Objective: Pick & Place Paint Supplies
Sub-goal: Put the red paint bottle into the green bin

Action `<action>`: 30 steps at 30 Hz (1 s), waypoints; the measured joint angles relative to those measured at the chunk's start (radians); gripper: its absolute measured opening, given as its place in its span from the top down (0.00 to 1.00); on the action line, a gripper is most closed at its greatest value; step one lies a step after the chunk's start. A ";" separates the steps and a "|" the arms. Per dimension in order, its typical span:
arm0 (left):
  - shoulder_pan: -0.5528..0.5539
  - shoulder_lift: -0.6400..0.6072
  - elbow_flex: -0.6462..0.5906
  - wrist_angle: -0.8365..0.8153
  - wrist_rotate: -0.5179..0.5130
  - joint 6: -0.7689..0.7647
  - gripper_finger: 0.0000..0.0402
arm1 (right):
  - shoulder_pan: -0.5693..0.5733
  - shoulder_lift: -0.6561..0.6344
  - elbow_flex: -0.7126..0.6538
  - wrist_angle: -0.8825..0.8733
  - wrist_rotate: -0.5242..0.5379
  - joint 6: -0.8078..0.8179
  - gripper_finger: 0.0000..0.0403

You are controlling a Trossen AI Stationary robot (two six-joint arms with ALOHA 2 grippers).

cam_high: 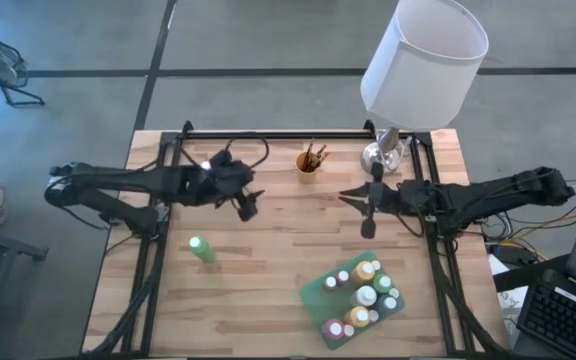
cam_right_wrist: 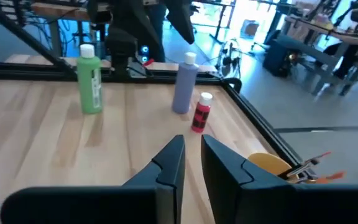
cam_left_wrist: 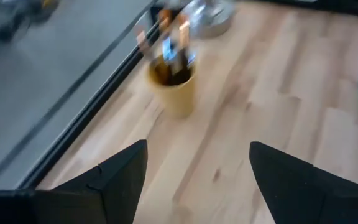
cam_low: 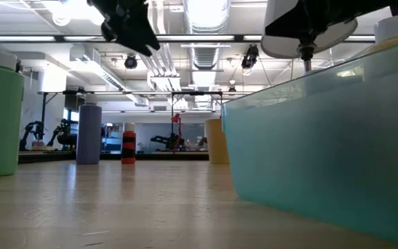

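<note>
Wooden table [cam_high: 268,260], left claw [cam_left_wrist: 197,171] apart, right claw [cam_right_wrist: 192,163] nearly together, empty.

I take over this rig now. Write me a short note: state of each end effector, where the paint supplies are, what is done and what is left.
Left end effector: open, empty, above the table facing the yellow brush cup.
Right end effector: nearly closed, empty, beside the lamp.
Done: several bottles stand in the green tray.
Left: green bottle, purple bottle and small red bottle stand on the table; brushes are in their cup.
</note>
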 joint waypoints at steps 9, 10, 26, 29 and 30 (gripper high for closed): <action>0.157 0.006 0.056 -0.159 0.071 -0.084 0.29 | -0.029 0.017 0.010 0.006 0.000 0.063 0.76; 0.177 0.006 0.057 -0.166 0.099 -0.077 0.29 | -0.031 0.020 0.010 0.003 0.001 0.063 0.74; 0.415 0.099 0.099 -0.264 0.176 -0.062 0.29 | -0.059 0.091 0.010 0.117 -0.001 0.032 0.54; 0.435 0.186 0.168 -0.361 0.179 -0.044 0.29 | -0.059 0.110 0.010 0.118 -0.002 0.032 0.52; 0.440 0.220 0.197 -0.416 0.179 -0.043 0.29 | -0.059 0.115 0.010 0.115 -0.003 0.031 0.51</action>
